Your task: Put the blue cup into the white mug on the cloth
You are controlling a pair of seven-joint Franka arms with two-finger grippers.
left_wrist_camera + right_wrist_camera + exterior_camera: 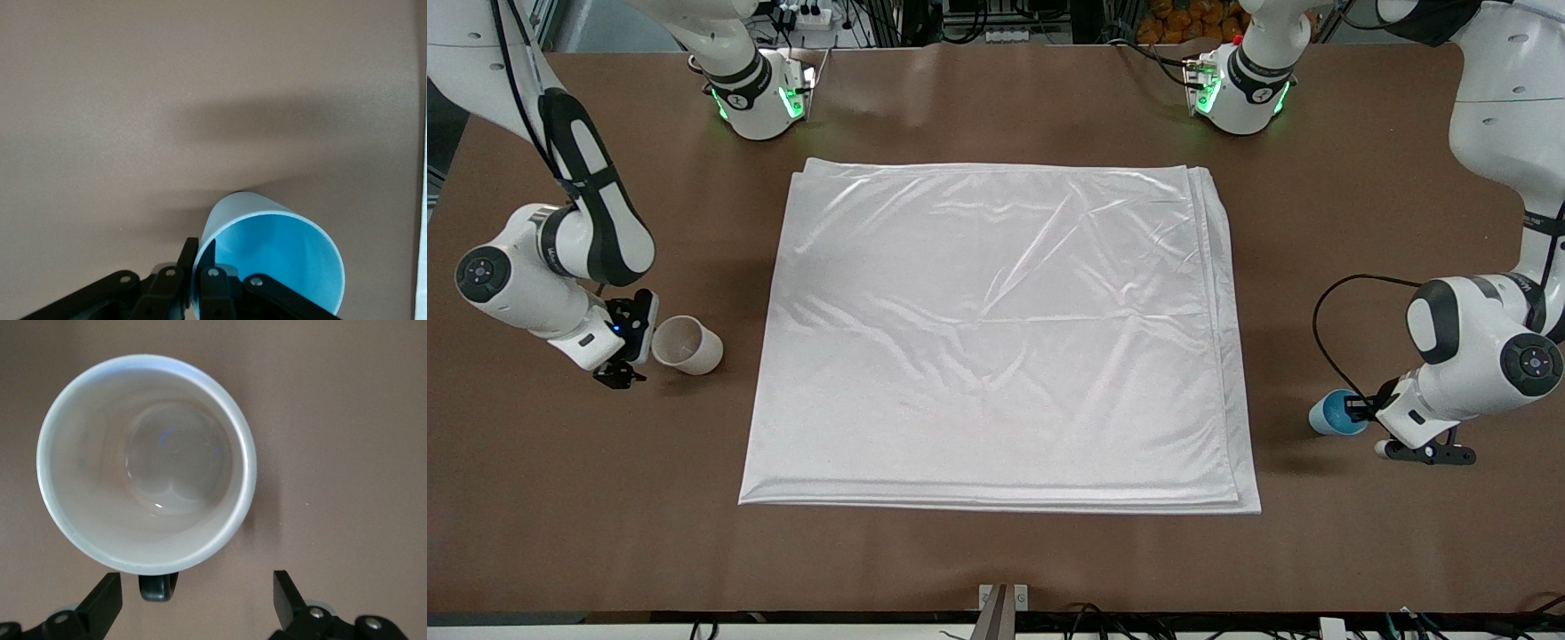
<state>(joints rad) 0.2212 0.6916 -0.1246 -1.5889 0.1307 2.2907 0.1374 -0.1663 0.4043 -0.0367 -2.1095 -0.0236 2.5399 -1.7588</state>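
1. Front view is showing the cloth (1000, 333) lying flat across the middle of the worktop (996, 560), with nothing sitting on it yet. The white mug (687, 345) is standing on bare worktop off the cloth's edge at the right arm's end, and the right end effector (624, 342) is sitting right beside it. The blue cup (1336, 413) is out at the left arm's end, also off the cloth, upright, with the left end effector (1371, 418) touching it. Each arm is looking after the vessel at its own end, and both vessels are well apart with the whole cloth between them.

2. Left wrist view is showing the left end effector clamping the blue cup (270, 257) by its rim, one finger (213, 293) inside the wall and one outside. The cup's long axis is about vertical, mouth toward the camera. I would judge it is raised slightly off the worktop, though that is hard to be sure of.

3. Right wrist view is looking straight down into the white mug (147, 470), upright, axis vertical, its black handle (159, 585) pointing toward the end effector. The right end effector's fingers (103, 603) are spread wide, holding nothing, and the handle is sitting between them, nearer one finger. The coming move, I reckon, hinges on closing onto the mug and carrying it to the cloth.
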